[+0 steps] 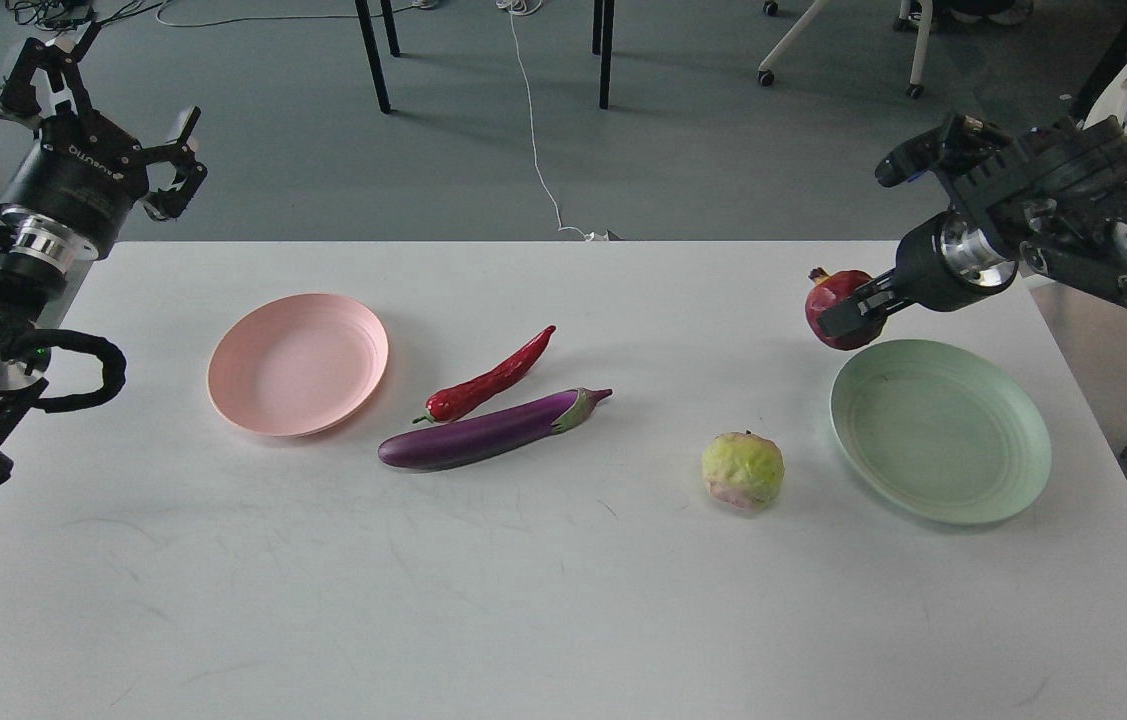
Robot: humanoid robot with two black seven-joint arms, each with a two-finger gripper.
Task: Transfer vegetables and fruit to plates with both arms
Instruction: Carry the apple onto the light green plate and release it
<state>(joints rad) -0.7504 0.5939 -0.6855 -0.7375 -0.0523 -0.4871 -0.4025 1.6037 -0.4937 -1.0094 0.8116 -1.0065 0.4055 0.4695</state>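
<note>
Both plates are bare, so nothing has been delivered yet. At the right of the frame the right gripper [848, 318] appears clamped on the pomegranate [835, 305], a dark red faceted fruit with a small crown, just beyond the far rim of the green plate [1008, 490]. The yellow-green fruit [743, 469], eggplant [493, 432] and red chili [493, 380] lie on the table between the plates. The pink plate [233, 400] sits left of centre. In the upper left, the left gripper [118, 125] hangs with fingers apart, empty.
</note>
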